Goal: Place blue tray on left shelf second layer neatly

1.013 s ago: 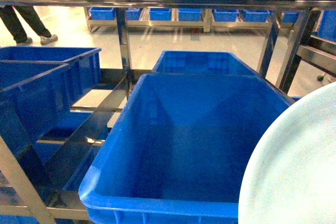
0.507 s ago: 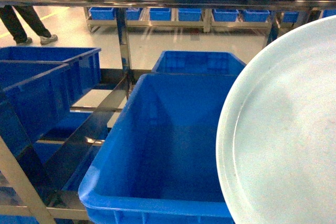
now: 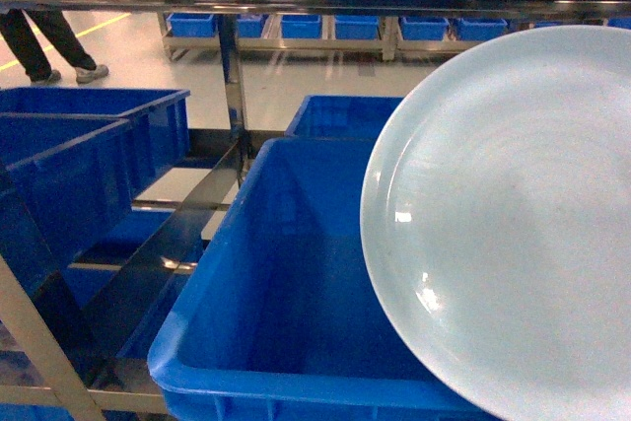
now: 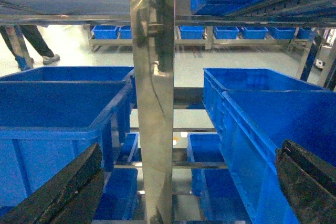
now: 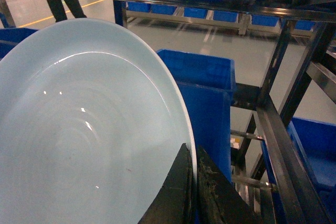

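Right gripper (image 5: 190,192) pinching white plate (image 3: 513,214) rim, plate tilted over crate (image 3: 296,283), left gripper (image 4: 189,182) spread wide, holding nothing

the white plate (image 3: 508,224) has swung further left and up, now covering most of the near blue crate's (image 3: 296,293) right side.

Your white plate (image 3: 503,224) hangs tilted over the big crate (image 3: 296,283), which fills that shelf bay. A steel post (image 4: 152,103) blocks straight ahead of your left gripper (image 4: 184,187); there's open gap between the crates.

Dark-blue crates (image 3: 325,273); bystander's legs (image 3: 49,41).
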